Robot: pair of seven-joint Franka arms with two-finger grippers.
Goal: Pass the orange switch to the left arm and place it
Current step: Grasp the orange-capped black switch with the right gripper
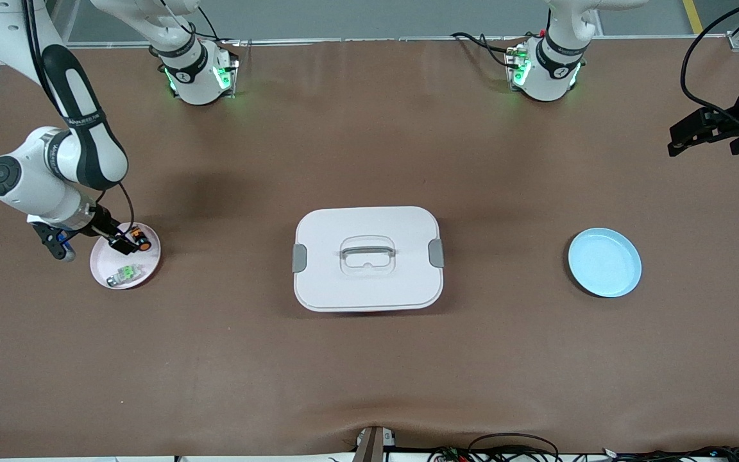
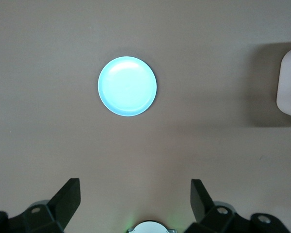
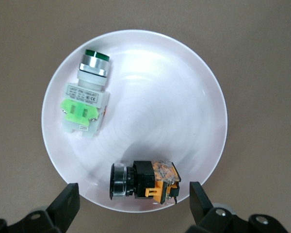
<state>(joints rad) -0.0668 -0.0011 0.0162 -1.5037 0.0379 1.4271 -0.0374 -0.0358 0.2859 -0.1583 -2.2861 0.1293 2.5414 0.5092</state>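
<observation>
The small black push-button switch with orange parts (image 3: 145, 180) lies on its side on the round, shiny pink plate (image 3: 194, 97), right under the right gripper (image 3: 133, 206), whose fingers stand wide apart and hold nothing. A green and white plastic switch (image 3: 86, 94) with a tiny printed label lies on the plate too. The left gripper (image 2: 135, 204) waits open, high over the brown table (image 1: 369, 385), near the round blue plate (image 1: 604, 262). The big white plastic box with grey latches (image 1: 368, 258) sits between the plates.

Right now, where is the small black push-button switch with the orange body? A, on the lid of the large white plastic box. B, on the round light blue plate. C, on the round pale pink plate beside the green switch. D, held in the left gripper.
C: the orange switch lies on the pink plate with the green switch, between the right gripper's open fingers.
</observation>
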